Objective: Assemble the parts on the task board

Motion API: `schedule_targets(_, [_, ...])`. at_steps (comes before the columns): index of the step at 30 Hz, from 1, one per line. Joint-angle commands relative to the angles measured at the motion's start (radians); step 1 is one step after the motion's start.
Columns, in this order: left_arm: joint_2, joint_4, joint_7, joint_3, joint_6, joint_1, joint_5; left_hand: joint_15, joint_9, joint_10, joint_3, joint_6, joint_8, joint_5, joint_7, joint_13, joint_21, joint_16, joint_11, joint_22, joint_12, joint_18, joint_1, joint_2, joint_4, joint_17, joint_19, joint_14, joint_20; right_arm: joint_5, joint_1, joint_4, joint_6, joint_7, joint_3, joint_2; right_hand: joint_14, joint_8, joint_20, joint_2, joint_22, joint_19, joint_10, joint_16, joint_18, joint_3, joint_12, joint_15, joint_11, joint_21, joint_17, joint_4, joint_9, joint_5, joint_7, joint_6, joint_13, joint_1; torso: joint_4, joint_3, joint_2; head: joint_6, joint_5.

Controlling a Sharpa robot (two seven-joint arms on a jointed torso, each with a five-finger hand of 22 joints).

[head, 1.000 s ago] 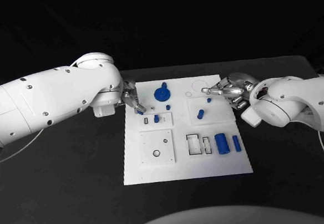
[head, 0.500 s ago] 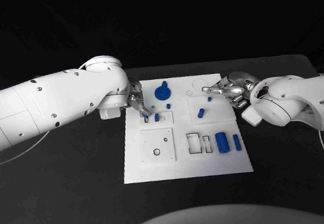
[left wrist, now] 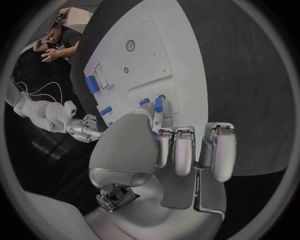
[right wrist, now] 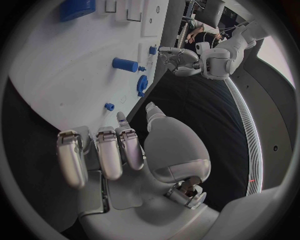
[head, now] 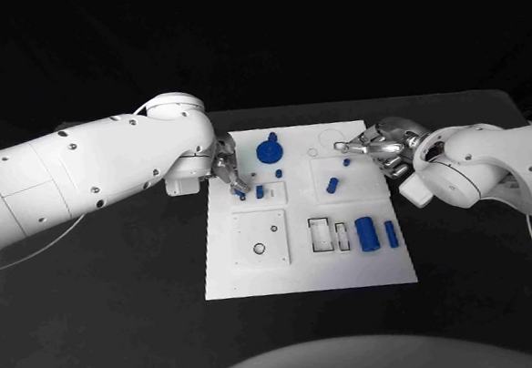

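The white task board [head: 307, 270] lies mid-table. My left hand [head: 229, 172] hovers over its upper left part and pinches a small blue part [left wrist: 158, 105] between thumb and fingertip, just above a slot beside another small blue part [head: 260, 191]. My right hand [head: 375, 146] rests at the board's upper right edge, fingers curled in with nothing in them. A blue round geared part [head: 267, 153] stands near the top. A blue peg [head: 331, 184] and a smaller blue peg [head: 346, 162] stand in the right panel. A thick blue cylinder [head: 365, 233] and a thin blue bar [head: 388, 235] lie low on the right.
Black tabletop [head: 109, 296] surrounds the board on all sides. A square white insert [head: 258, 238] with two holes and two open rectangular slots [head: 327, 235] sit in the board's lower half. The right wrist view shows the left hand [right wrist: 181, 62] across the board.
My left hand has shifted a little to the right and down over the board's upper left slots, carrying the small blue part. The right hand has stayed put.
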Motion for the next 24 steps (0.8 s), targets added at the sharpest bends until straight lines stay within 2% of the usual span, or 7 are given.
schedule_targets(1, [0.007, -0.005, -0.149, 0.000, 0.025, -0.003, -0.014, -0.007, 0.002, 0.104, 0.006, 0.011, 0.005, 0.006, -0.007, 0.263, 0.002, 0.003, -0.005, 0.263, 0.000, -0.007, -0.001, 0.003, 0.002, 0.263, 0.103, 0.104, -0.003, -0.008, -0.001, 0.000, 0.007, 0.005, 0.000, 0.001, 0.104, 0.005, 0.004, 0.007, 0.263, 0.105, 0.107, 0.004, -0.007, -0.003, -0.005, 0.009, 0.007, 0.004, 0.263, -0.001, 0.001, 0.003, 0.009, -0.001, 0.261, -0.001, 0.0008, 0.0000, -0.001, 0.001, 0.003])
schedule_targets(4, [0.011, -0.010, -0.151, 0.000, 0.026, -0.006, -0.017, -0.007, 0.002, 0.104, 0.010, 0.012, 0.005, 0.008, -0.007, 0.263, 0.002, 0.003, -0.005, 0.263, 0.000, -0.007, -0.002, 0.004, 0.002, 0.263, 0.103, 0.104, -0.003, -0.008, -0.001, 0.000, 0.007, 0.006, 0.000, 0.001, 0.104, 0.005, 0.004, 0.007, 0.263, 0.105, 0.107, 0.004, -0.007, -0.003, -0.005, 0.009, 0.007, 0.004, 0.263, -0.001, 0.001, 0.003, 0.009, -0.001, 0.261, -0.001, 0.0004, -0.0003, 0.001, 0.000, 0.000])
schedule_targets(12, [0.024, -0.029, -0.153, 0.000, 0.030, -0.013, -0.019, -0.007, 0.002, 0.104, 0.014, 0.013, 0.005, 0.008, -0.007, 0.263, 0.002, 0.003, -0.005, 0.263, 0.000, -0.007, -0.005, 0.005, 0.003, 0.263, 0.103, 0.104, -0.003, -0.008, -0.001, 0.000, 0.007, 0.006, 0.000, 0.001, 0.104, 0.005, 0.004, 0.007, 0.263, 0.105, 0.107, 0.004, -0.007, -0.003, -0.005, 0.009, 0.007, 0.004, 0.263, -0.001, 0.001, 0.003, 0.009, -0.001, 0.261, -0.001, -0.0004, -0.0006, 0.001, -0.001, 0.006])
schedule_targets(24, [0.030, -0.035, -0.152, 0.000, 0.036, -0.021, -0.035, -0.007, 0.002, 0.104, 0.019, 0.012, 0.004, 0.008, -0.007, 0.263, 0.002, 0.003, -0.005, 0.263, 0.000, -0.007, -0.007, 0.007, 0.003, 0.263, 0.103, 0.104, -0.003, -0.008, -0.001, 0.002, 0.008, 0.006, 0.000, -0.002, 0.104, 0.005, 0.004, 0.007, 0.263, 0.105, 0.107, 0.004, -0.007, -0.003, -0.005, 0.009, 0.007, 0.004, 0.263, -0.001, 0.001, 0.003, 0.009, -0.001, 0.261, -0.001, 0.0015, -0.0007, 0.001, -0.005, 0.007])
